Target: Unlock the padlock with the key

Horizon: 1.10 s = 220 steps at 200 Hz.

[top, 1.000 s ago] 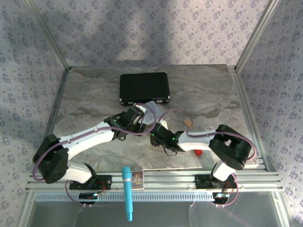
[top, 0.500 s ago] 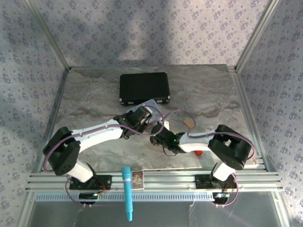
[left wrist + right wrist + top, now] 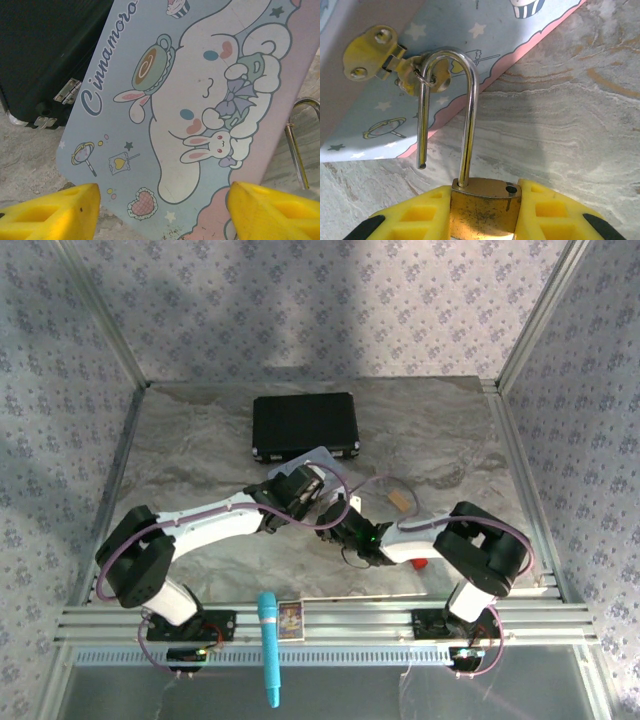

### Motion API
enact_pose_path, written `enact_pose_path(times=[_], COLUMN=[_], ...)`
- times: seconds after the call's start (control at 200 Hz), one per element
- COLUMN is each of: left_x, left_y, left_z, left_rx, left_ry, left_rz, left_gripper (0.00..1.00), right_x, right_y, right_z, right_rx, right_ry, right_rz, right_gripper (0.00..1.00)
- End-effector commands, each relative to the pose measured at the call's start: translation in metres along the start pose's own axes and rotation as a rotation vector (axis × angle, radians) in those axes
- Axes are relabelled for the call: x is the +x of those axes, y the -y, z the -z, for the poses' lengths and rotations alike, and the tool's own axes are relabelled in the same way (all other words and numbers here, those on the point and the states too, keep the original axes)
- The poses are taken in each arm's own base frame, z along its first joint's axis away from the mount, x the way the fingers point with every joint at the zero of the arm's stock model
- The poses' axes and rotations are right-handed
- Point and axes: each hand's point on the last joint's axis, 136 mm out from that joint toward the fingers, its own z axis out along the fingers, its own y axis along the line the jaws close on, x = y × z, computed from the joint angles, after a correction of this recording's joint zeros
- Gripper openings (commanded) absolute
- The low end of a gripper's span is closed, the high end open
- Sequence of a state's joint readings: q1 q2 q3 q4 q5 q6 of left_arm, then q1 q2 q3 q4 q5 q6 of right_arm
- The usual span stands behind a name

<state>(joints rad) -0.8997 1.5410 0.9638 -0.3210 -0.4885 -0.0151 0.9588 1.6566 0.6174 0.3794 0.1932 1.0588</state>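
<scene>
- Right wrist view: the right gripper (image 3: pixel 485 194) has its 2 yellow fingers (image 3: pixel 415 220) clamped on the body of the small brass-gold padlock with a silver U-shaped shackle (image 3: pixel 484 214).
- The shackle is open: 1 leg sits in the body, and the free leg passes through the brass hasp (image 3: pixel 370 52) of the pale blue cartoon-printed tin (image 3: pixel 470 30).
- Left wrist view: the left gripper (image 3: pixel 164 196) is spread wide and grips nothing. The tin lies ahead of it, with the black rectangular case (image 3: pixel 45 50) beyond.
- Top external view: both grippers meet at the tin on the grey marble-patterned table (image 3: pixel 450 430).

Black case (image 3: pixel 305 426), blue tin (image 3: pixel 200 100) with hooked padlock (image 3: pixel 485 205) crowd mid-table — bare marble (image 3: pixel 190 445) left and right.
</scene>
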Motion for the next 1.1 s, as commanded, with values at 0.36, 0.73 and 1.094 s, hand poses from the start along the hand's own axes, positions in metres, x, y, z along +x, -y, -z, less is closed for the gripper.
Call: enact_pose_path(times=[0.36, 0.73, 1.094], left_x=[0.063, 0.058, 0.052], left_y=[0.023, 0.031, 0.027], left_z=[-0.014, -0.013, -0.009], left_rx=[0.075, 0.117, 0.104], left_ry=[-0.179, -0.158, -0.146], left_rz=[-0.119, -0.103, -0.071], left_gripper=[0.67, 0.66, 0.66], right_x=[-0.045, -0.068, -0.069], right_y=[-0.001, 0.003, 0.017], right_z=[-0.017, -0.011, -0.015], right_rx=[-0.056, -0.047, 0.019], right_ry=[0.146, 0.231, 0.193], right_rz=[-0.186, -0.264, -0.258], right_gripper=[0.24, 0.25, 0.25])
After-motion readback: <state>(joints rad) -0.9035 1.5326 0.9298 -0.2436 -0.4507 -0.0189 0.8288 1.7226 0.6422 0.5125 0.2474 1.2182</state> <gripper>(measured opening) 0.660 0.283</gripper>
